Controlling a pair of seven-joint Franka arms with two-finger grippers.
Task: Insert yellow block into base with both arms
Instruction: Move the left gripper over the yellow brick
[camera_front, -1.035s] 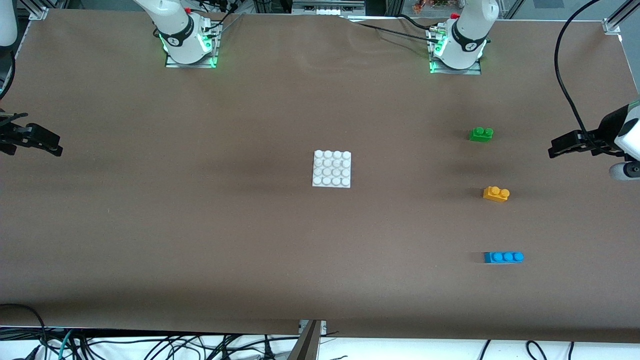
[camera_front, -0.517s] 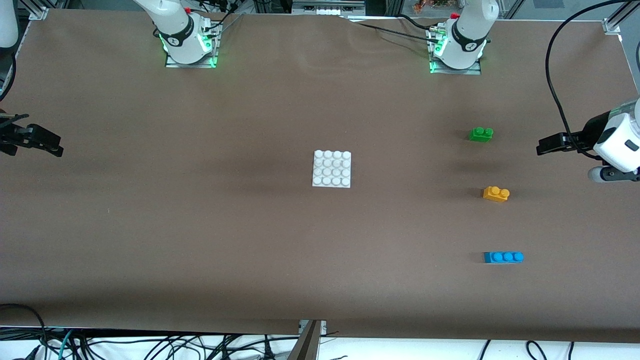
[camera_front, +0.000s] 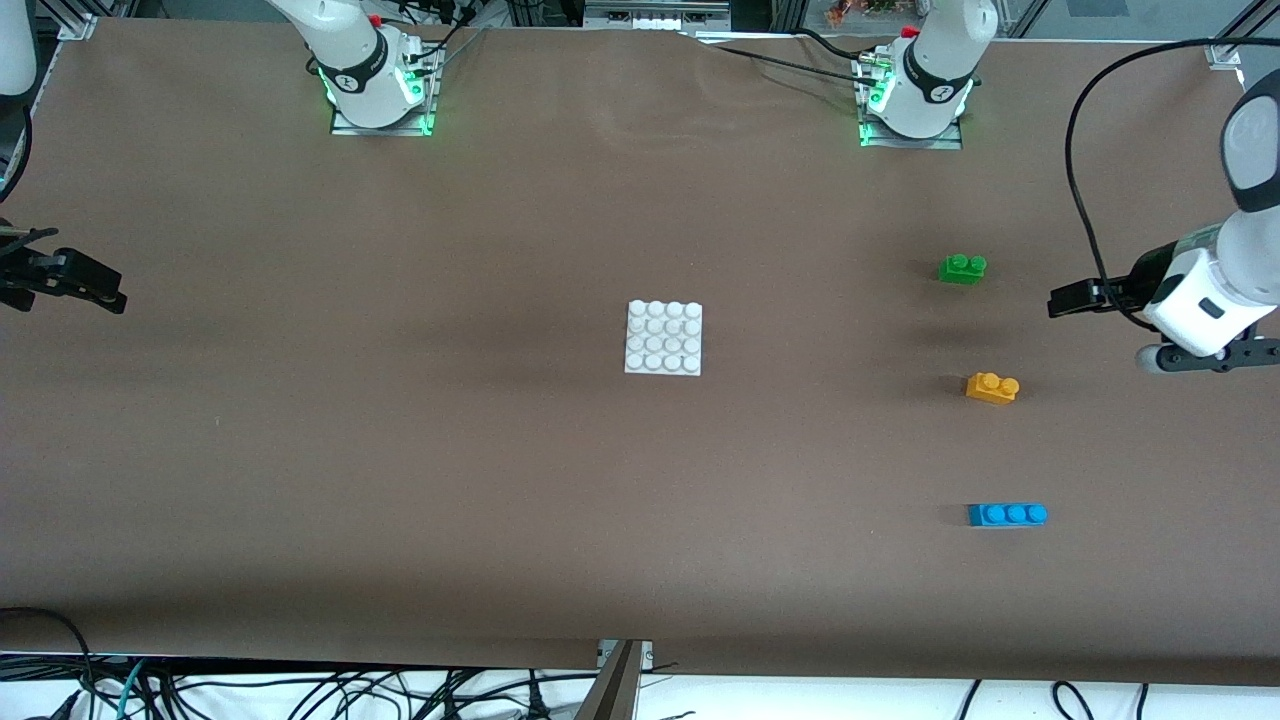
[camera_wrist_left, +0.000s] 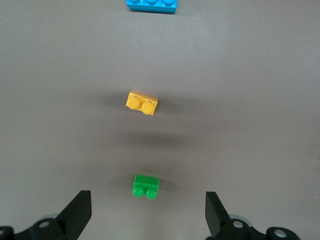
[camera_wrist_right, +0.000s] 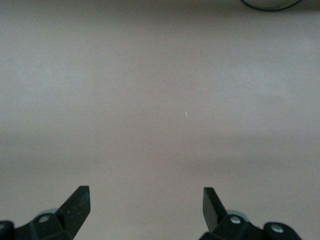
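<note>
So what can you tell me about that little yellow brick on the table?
The yellow block is a small yellow-orange toy brick, plastic by its look, with two round studs on top. It lies studs-up on the brown table cover, turned a little askew, toward the left arm's end. It sits between the green brick, farther from the front camera, and the blue brick, nearer. Nothing touches it.

A green two-stud brick and a blue three-stud brick lie well apart on the brown worktop.
</note>
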